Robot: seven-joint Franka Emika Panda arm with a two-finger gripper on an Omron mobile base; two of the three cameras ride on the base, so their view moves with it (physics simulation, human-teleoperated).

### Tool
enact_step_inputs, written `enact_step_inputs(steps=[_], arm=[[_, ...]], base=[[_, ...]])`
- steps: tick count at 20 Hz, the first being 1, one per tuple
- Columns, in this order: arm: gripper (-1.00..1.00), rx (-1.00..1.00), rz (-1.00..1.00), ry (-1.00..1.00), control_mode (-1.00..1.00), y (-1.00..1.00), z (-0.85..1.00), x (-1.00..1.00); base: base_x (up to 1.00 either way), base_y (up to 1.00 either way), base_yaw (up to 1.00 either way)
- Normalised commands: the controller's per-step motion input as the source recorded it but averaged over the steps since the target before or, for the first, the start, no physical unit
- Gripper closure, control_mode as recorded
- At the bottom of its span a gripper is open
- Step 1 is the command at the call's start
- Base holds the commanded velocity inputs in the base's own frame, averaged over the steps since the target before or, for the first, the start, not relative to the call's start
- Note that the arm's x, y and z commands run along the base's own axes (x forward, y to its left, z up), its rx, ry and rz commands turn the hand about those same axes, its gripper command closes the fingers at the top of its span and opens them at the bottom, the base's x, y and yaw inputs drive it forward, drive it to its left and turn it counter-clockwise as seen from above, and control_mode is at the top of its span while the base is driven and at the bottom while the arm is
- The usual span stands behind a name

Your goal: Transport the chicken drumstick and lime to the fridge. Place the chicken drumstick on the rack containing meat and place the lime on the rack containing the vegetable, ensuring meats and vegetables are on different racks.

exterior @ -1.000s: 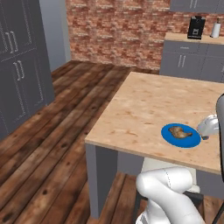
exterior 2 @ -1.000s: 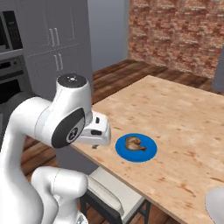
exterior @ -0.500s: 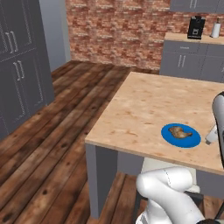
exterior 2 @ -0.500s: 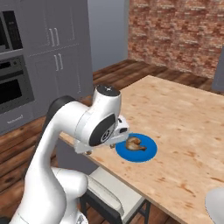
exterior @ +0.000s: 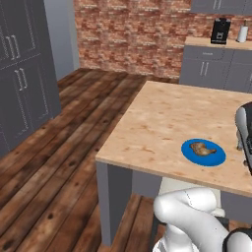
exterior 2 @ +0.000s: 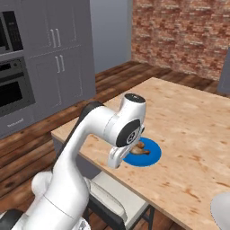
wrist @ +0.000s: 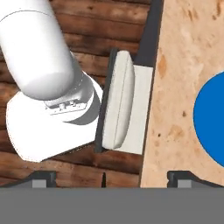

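The chicken drumstick (exterior: 202,148), lumpy and golden-brown, lies on a blue plate (exterior: 214,158) near the front edge of the wooden table (exterior: 172,113). In the right base view my arm's wrist and gripper stand in front of the plate (exterior 2: 152,156), hiding part of the drumstick (exterior 2: 143,147). My gripper (wrist: 113,178) is open, its tips wide apart, looking down over the table's edge (wrist: 188,65) with the plate's rim (wrist: 212,127) off to the side. The lime and the fridge are out of view.
A white-cushioned stool (wrist: 124,105) sits under the table's edge, beside my own base. A white bowl (exterior 2: 222,209) rests at the table's near right corner. Tall grey cabinets (exterior: 19,83) and an oven (exterior 2: 11,94) line the left wall, across open wood floor.
My arm has swung forward and right across the table's front edge, ending beside the blue plate. The plate, the drumstick and the base have not moved.
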Motion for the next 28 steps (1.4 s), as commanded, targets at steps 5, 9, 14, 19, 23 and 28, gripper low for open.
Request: enact_step_inputs(steps=[5,9,14,19,23,28], arm=[[-1.0,0.0,0.61,0.0,-1.0,-0.29,-0.3,0.49],[-1.0,0.0,0.28,-0.01,-1.0,-0.15,-0.17,0.52],[-1.0,0.01,0.01,0.0,-1.0,-0.12,-0.22,0.45],[-1.0,0.0,-0.13,0.0,-1.0,0.0,-0.33,0.6],[-1.0,0.01,-0.1,0.0,-1.0,0.0,-0.29,0.51],[-1.0,0.05,-0.08,0.0,-1.0,-0.25,-0.31,0.51]], base=[[0.0,0.0,0.0],[0.0,0.0,0.0],[0.0,0.0,0.0],[0.0,0.0,0.0],[0.0,0.0,0.0],[0.0,0.0,0.0]])
